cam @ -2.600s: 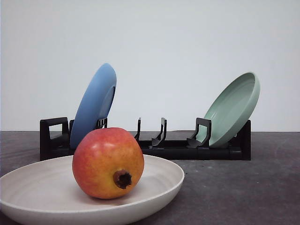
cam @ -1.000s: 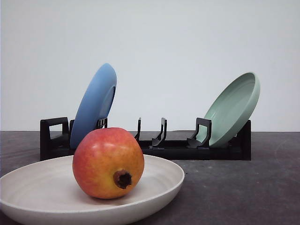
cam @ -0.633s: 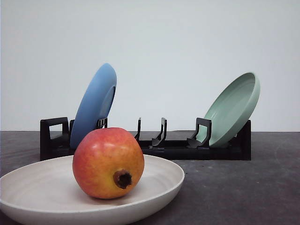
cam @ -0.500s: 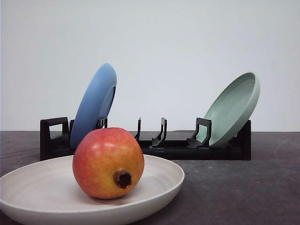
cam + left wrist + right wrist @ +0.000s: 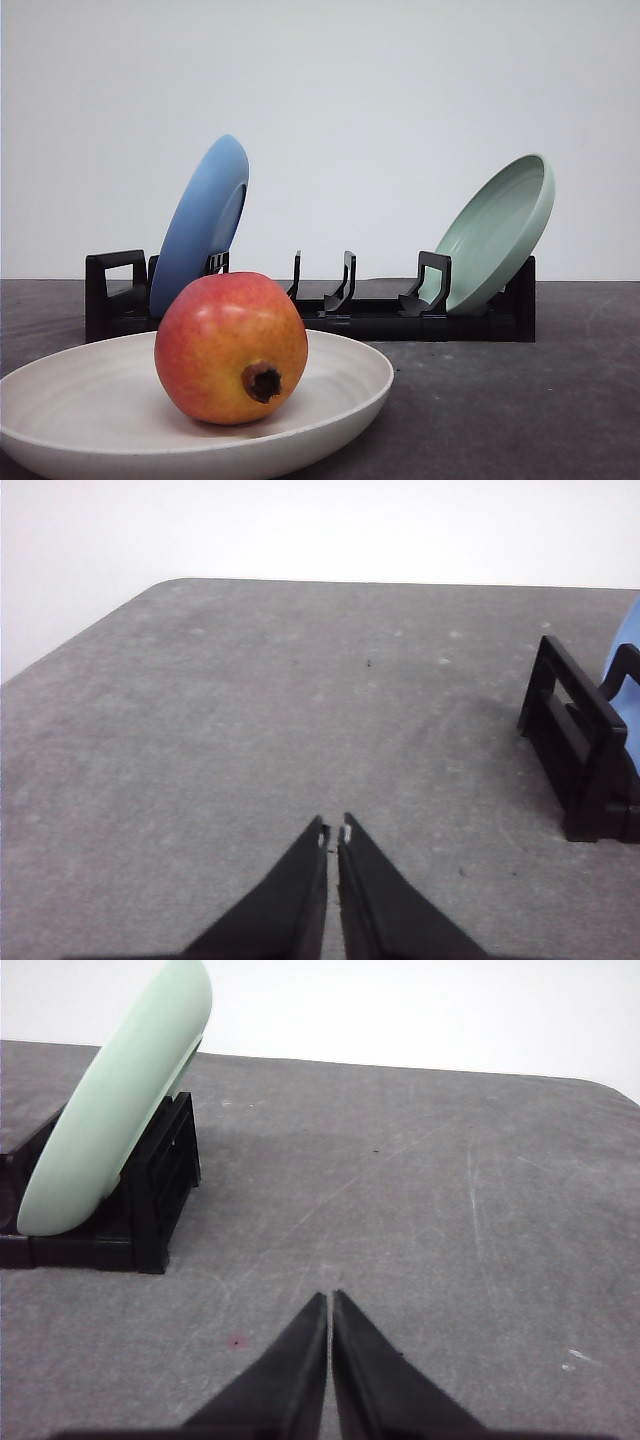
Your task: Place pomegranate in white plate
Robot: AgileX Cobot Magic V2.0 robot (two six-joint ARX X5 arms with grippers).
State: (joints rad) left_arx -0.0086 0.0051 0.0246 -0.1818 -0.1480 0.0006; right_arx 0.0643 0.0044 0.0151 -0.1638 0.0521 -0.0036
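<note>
Grey table (image 5: 520,400) carrying black rack (image 5: 330,318), holding tilted blue plate (image 5: 200,225) at 9 o'clock end, mint-green plate (image 5: 497,232) at 3 o'clock end. Cream white plate (image 5: 80,400) lying in front, cradling pomegranate (image 5: 230,347), crown facing camera. Left gripper (image 5: 333,837) and right gripper (image 5: 329,1300) hovering over bare tabletop, fingers pressed together.

Light was even and fairly bright, soft and diffuse from above. The pomegranate (image 5: 231,347) carried only a dull sheen and threw a faint shadow into the white plate (image 5: 340,400). The wall behind was washed nearly white in both wrist views. The tabletop (image 5: 250,710) looked slightly soft and grainy.
</note>
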